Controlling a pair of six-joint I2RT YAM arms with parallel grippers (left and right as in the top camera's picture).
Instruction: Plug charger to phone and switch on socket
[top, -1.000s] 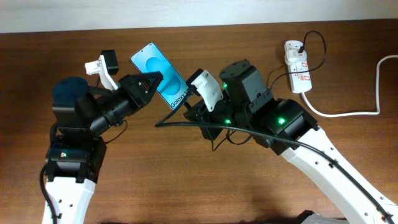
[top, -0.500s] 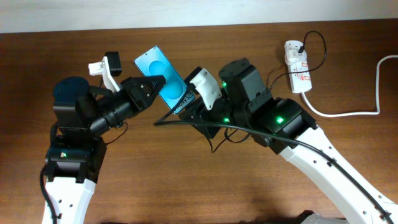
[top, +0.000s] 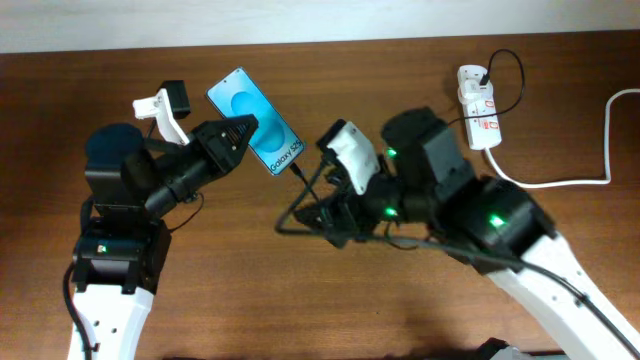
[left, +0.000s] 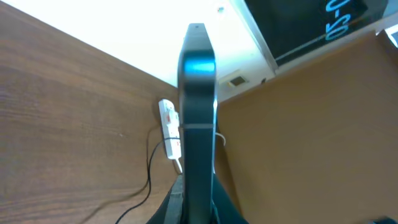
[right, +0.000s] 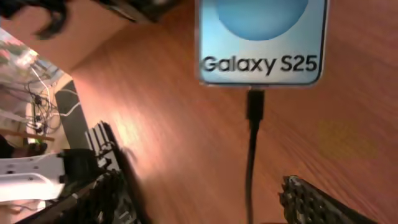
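Observation:
The phone (top: 254, 120), cyan screen marked "Galaxy S25", is held tilted above the table with my left gripper (top: 232, 138) shut on its side. In the left wrist view the phone (left: 197, 124) stands edge-on between the jaws of my left gripper (left: 196, 208). The charger's black connector (right: 255, 106) sits in the bottom edge of the phone (right: 261, 37), and its cable (right: 250, 168) hangs down between the spread fingers of my right gripper (right: 211, 200), which is open and touches nothing. In the overhead view my right gripper (top: 318, 205) is below and to the right of the connector (top: 298, 170). The white socket (top: 478, 105) lies at the back right with the black plug in it.
The socket's thick white cord (top: 560, 183) curves off to the right edge. The thin black cable loops beside the socket (top: 512, 75) and runs under my right arm. The socket (left: 168, 121) also shows far off in the left wrist view. The wall runs along the table's back edge.
My right gripper has opened, let go of the connector and drawn back down and to the right. The connector stays in the phone. The left gripper still holds the phone, shifted slightly.

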